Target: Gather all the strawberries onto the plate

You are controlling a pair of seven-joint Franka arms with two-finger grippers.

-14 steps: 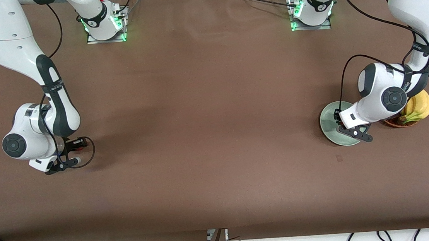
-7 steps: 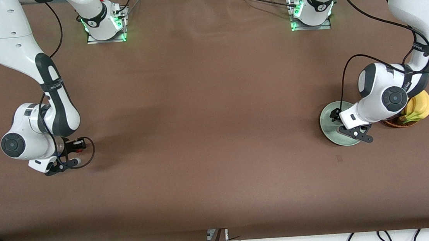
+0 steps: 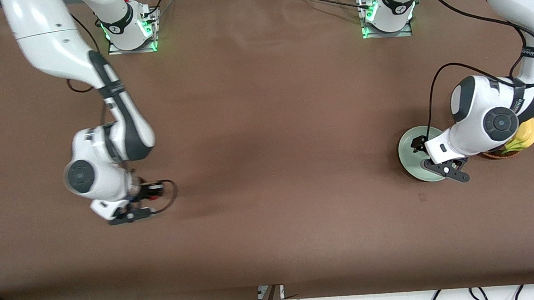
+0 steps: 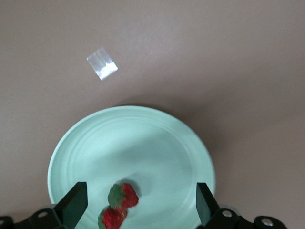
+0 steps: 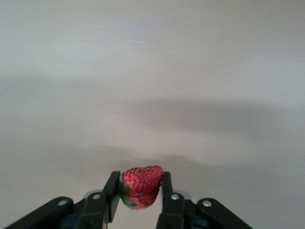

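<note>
The pale mint-green plate (image 3: 408, 153) lies at the left arm's end of the table. In the left wrist view the plate (image 4: 157, 138) holds two strawberries, one (image 4: 125, 195) lying against the other (image 4: 112, 218). My left gripper (image 4: 140, 210) is open and empty a little above them; in the front view it (image 3: 419, 147) hangs over the plate. My right gripper (image 5: 140, 191) is shut on the third strawberry (image 5: 141, 186) and holds it over bare table at the right arm's end (image 3: 153, 192).
A brown basket (image 3: 489, 153) with yellow bananas (image 3: 523, 136) stands beside the plate, partly hidden by the left arm. A small shiny patch (image 4: 102, 63) lies on the brown table cloth near the plate. Cables hang along the table's front edge.
My right arm has swung toward the middle of the table with the strawberry in its gripper. My left gripper has opened wider over the plate, shifting only slightly.
</note>
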